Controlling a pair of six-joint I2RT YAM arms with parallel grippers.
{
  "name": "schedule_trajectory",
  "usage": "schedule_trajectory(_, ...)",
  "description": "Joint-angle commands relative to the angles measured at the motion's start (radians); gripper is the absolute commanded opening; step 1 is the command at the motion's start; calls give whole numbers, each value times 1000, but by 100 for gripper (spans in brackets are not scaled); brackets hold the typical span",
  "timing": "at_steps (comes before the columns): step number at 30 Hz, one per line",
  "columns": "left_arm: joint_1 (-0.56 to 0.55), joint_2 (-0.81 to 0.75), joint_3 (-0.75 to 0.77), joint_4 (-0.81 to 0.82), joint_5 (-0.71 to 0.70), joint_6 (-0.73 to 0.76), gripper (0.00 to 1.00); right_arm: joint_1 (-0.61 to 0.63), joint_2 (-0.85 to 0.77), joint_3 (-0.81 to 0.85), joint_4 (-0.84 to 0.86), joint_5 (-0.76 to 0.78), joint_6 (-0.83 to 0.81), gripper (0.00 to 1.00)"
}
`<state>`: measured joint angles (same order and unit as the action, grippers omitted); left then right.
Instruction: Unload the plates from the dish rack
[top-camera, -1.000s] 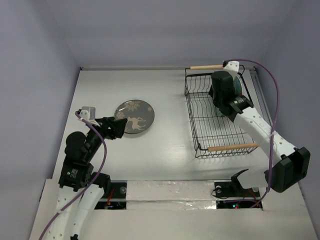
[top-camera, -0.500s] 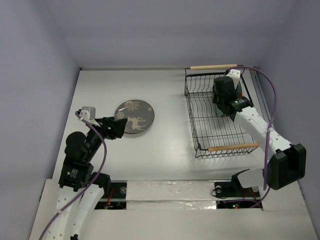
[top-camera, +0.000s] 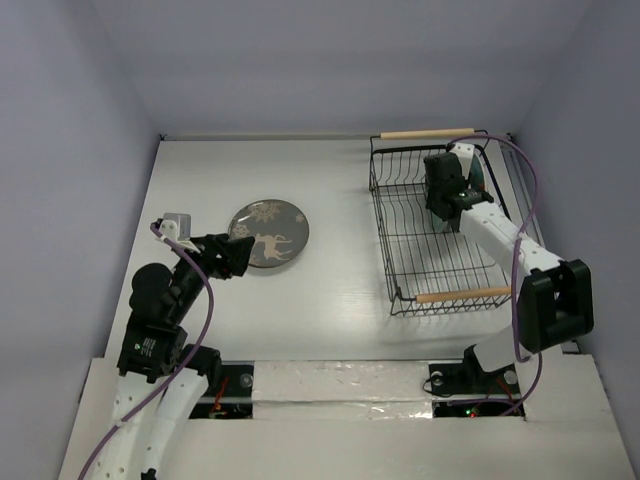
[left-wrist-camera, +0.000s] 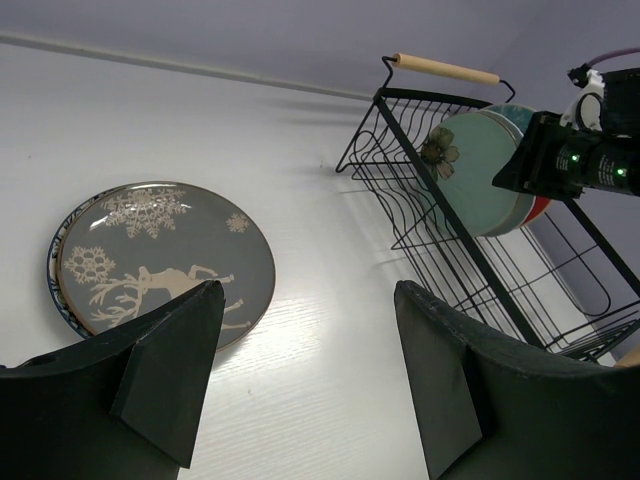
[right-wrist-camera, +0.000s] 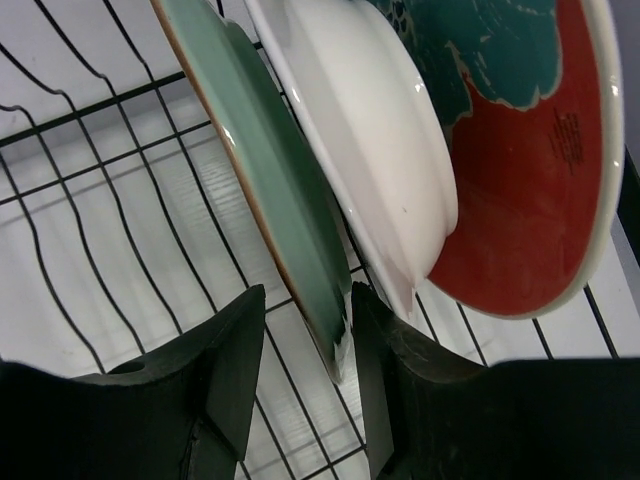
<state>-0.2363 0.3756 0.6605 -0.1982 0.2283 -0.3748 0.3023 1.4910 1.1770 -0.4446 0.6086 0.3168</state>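
My right fingers sit open astride teal-green plate rim in dish rack; left fingers open near grey plate.

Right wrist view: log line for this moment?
right gripper open, straddling green plate rim in rack | left gripper open, near grey plate on table | white plate, red plate also racked

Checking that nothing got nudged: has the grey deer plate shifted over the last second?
No. The grey deer plate lies where it was, at the same gap from the dish rack.
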Motion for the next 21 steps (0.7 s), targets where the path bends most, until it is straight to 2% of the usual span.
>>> schedule_trajectory(1,-8,-7,-13,49,0,11,66,-9,35,65,50,43,-25,46)
schedule_trajectory(10,-8,-4,-12,49,-1,11,66,-20,103,159,43,100,-70,43)
schedule_trajectory(16,-8,-3,-12,49,-1,10,66,-20,92,185,30,102,-78,17)
schedule_trajectory(17,-8,-1,-12,49,-3,10,66,-20,89,187,26,102,-82,10)
schedule_trajectory(20,-8,-3,-12,49,-1,11,66,-20,61,197,21,103,-94,0)
schedule_trajectory(21,-8,-3,-13,51,0,10,66,-20,54,200,23,103,-97,0)
